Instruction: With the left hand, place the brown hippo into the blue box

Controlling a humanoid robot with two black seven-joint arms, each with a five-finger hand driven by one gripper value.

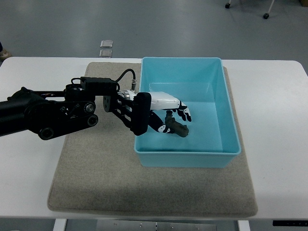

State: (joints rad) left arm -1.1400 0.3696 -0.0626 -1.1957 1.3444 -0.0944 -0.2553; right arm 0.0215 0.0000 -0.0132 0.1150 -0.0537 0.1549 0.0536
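The blue box [231, 144] stands on a grey mat in the middle of the table. My left arm comes in from the left and reaches over the box's left wall. Its white and black hand [172, 115] is inside the box, low over the floor. The brown hippo [178, 127] lies on the box floor just under and in front of the fingertips [185, 114], between them and the thumb. The fingers are stretched out and loose, not wrapped around the toy. Part of the hippo is hidden by the hand.
The grey mat [96, 183] covers the centre of the white table [279, 120]. Two small clear objects [106, 48] lie at the table's far edge, beyond the mat. Floor shows behind the table.
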